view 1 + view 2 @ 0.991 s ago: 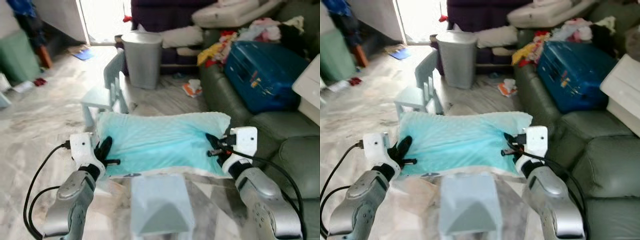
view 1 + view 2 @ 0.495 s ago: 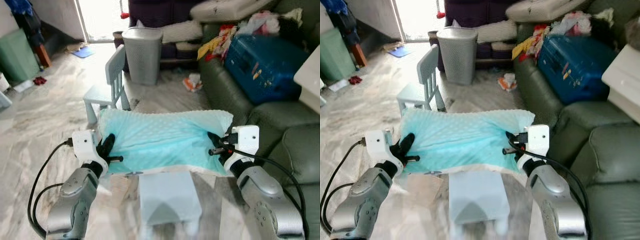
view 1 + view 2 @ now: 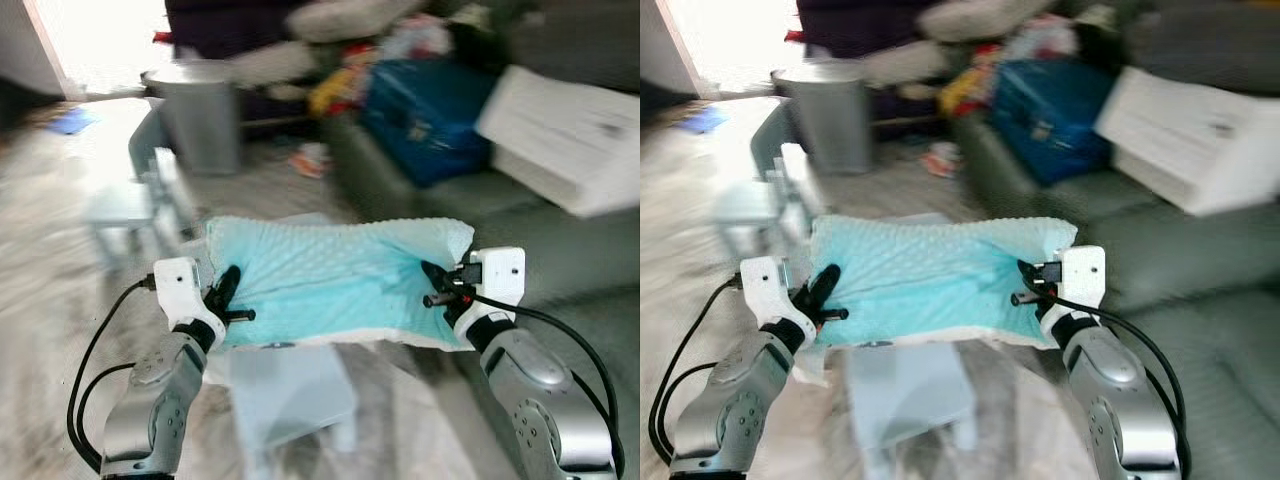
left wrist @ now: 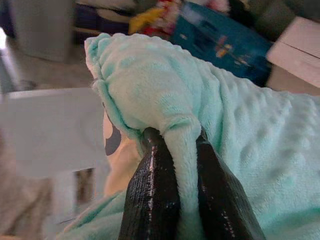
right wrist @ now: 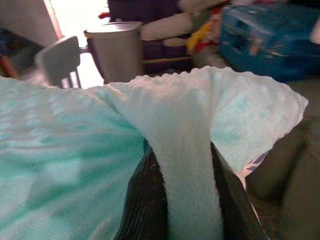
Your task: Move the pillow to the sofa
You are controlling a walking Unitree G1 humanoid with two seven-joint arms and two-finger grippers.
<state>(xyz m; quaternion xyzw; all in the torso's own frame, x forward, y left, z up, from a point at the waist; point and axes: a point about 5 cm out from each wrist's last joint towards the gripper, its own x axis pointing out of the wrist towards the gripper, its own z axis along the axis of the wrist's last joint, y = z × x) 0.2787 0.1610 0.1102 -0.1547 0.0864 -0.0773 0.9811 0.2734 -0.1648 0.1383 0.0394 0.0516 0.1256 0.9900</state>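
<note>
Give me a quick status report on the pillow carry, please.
Left gripper and right gripper each shut on a pillow end. Pillow held up, level. Sofa ahead-right, carrying a white box and blue suitcase.

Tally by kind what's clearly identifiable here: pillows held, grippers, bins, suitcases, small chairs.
pillow: 1
grippers: 2, left gripper, right gripper
grey bin: 1
blue suitcase: 1
small chair: 1
Total: 6
</note>
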